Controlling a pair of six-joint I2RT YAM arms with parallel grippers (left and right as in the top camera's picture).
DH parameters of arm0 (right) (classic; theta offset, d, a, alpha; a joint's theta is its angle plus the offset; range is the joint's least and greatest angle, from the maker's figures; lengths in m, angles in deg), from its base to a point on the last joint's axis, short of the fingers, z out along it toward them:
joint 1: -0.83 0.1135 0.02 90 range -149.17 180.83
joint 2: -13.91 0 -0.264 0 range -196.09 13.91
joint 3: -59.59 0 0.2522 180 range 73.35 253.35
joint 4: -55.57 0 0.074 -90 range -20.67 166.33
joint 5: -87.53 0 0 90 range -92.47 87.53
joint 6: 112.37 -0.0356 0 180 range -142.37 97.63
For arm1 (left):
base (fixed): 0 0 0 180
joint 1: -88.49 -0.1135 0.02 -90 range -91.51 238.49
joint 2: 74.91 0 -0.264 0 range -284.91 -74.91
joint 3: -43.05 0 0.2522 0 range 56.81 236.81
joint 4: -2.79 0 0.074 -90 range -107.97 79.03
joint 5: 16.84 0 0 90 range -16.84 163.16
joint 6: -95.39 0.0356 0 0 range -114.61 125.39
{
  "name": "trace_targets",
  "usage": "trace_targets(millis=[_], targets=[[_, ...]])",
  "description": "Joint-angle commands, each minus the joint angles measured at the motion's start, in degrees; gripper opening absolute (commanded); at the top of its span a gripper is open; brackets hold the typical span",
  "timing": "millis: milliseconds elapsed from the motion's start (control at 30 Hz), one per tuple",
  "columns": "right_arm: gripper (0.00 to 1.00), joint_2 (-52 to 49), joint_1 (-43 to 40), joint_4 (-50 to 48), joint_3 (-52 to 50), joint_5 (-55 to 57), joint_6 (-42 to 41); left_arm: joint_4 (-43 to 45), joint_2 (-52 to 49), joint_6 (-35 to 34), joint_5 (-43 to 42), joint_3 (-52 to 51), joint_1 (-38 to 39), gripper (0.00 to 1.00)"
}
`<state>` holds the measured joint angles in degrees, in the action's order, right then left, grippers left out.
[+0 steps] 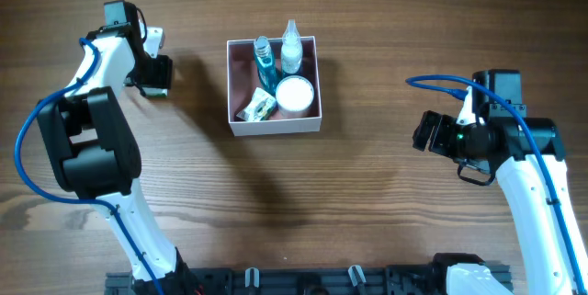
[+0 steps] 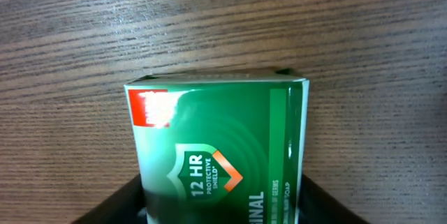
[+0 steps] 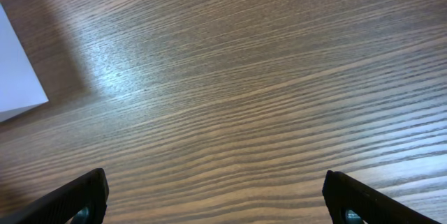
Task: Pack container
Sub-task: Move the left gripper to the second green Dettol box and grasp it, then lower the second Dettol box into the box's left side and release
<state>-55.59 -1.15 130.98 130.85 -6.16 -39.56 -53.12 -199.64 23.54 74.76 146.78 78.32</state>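
Observation:
The container (image 1: 230,85) is a square white-walled box with a pink inside, at the table's upper middle. It holds a blue bottle (image 1: 265,60), a clear bottle (image 1: 291,45), a round white-lidded jar (image 1: 295,94) and a small packet (image 1: 258,106). My left gripper (image 1: 154,74) is to the left of the container, closing on a green soap box (image 2: 220,154) that fills the left wrist view. My right gripper (image 1: 424,131) is open and empty over bare wood, well to the right of the container, whose white corner shows in the right wrist view (image 3: 17,77).
The wooden table (image 1: 367,203) stretches around the container. A black rail (image 1: 303,281) runs along the front edge between the arm bases.

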Motion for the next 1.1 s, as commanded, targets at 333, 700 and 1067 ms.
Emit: trace_targets(millis=[333,700,1067], targets=[[1.0,-0.2,0.1,0.0,-0.2,-0.7,0.6,-1.4,-2.0,0.7,0.4,0.0,0.0,0.37],[1.0,-0.2,0.1,0.1,-0.2,-0.7,0.7,-4.0,8.7,-4.4,0.4,0.1,4.2,0.14],[1.0,-0.2,0.1,0.1,-0.2,-0.7,0.7,-17.0,26.5,-20.0,0.0,0.0,16.1,0.04]])
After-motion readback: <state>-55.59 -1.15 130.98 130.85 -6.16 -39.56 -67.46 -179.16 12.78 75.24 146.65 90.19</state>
